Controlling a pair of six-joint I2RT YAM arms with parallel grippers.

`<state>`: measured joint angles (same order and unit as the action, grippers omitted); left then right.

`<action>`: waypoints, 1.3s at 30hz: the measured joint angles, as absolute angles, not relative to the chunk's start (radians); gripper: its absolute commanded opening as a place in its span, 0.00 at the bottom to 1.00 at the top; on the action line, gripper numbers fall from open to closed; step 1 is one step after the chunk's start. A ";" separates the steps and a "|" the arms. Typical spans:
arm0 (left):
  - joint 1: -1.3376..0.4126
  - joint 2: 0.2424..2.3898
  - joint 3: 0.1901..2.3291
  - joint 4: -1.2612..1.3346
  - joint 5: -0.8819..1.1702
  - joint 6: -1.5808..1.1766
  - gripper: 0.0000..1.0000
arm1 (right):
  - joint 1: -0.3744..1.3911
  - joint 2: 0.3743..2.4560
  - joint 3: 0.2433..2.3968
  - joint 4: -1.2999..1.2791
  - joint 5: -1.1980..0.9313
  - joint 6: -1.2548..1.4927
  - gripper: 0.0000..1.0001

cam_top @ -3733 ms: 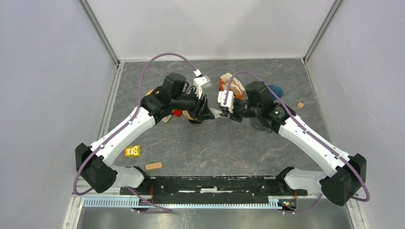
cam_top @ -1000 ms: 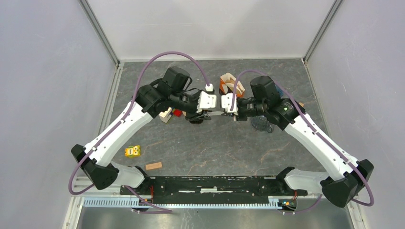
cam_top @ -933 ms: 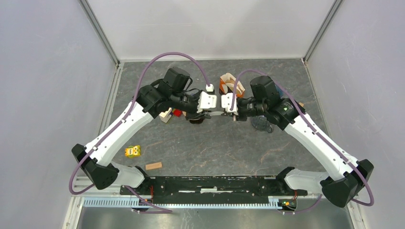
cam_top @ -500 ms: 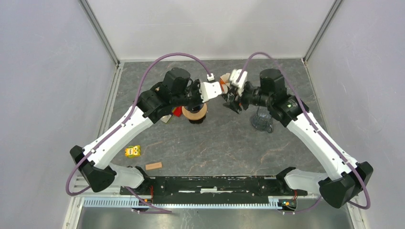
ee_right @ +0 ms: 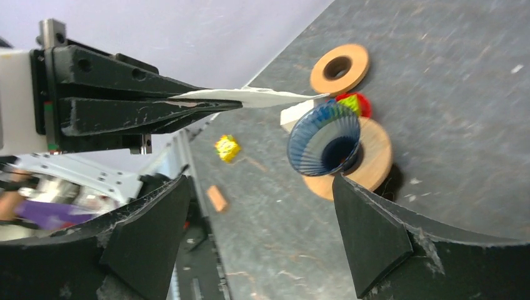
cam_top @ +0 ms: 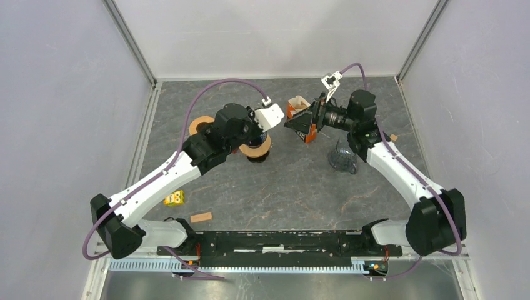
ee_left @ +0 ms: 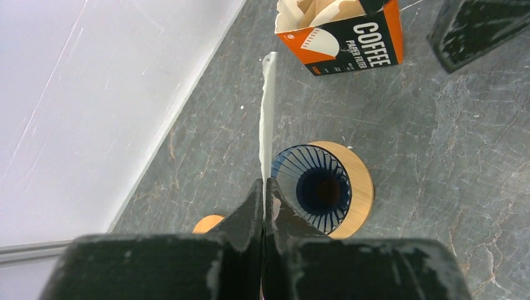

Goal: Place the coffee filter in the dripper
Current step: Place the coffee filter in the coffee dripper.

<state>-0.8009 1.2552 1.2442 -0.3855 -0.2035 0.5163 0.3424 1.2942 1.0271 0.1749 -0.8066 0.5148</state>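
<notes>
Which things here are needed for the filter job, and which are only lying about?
Job: coffee filter, dripper, left claw, filter box.
Lying about: wooden ring, yellow toy, wooden block.

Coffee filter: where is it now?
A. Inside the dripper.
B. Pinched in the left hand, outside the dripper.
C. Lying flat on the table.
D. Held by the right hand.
B: the left hand is shut on the flat white coffee filter, and the blue dripper holds no paper.
</notes>
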 measured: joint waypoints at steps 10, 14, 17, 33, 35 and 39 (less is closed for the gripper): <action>-0.846 1.258 1.195 -0.319 -0.267 0.522 0.02 | 0.332 1.382 0.922 0.544 -0.881 0.953 0.90; -0.878 1.275 1.193 -0.291 -0.298 0.538 0.02 | 0.332 1.392 0.922 0.615 -0.887 1.019 0.88; -0.897 1.290 1.192 -0.273 -0.323 0.557 0.02 | 0.332 1.407 0.922 0.644 -0.887 1.048 0.86; -0.988 1.320 1.127 -0.162 -0.451 0.694 0.02 | 0.351 1.483 0.918 0.725 -0.892 1.130 0.66; -1.002 1.327 1.113 -0.142 -0.470 0.720 0.02 | 0.352 1.490 0.918 0.738 -0.893 1.138 0.61; -1.032 1.345 1.090 -0.103 -0.501 0.773 0.02 | 0.353 1.498 0.918 0.742 -0.894 1.142 0.51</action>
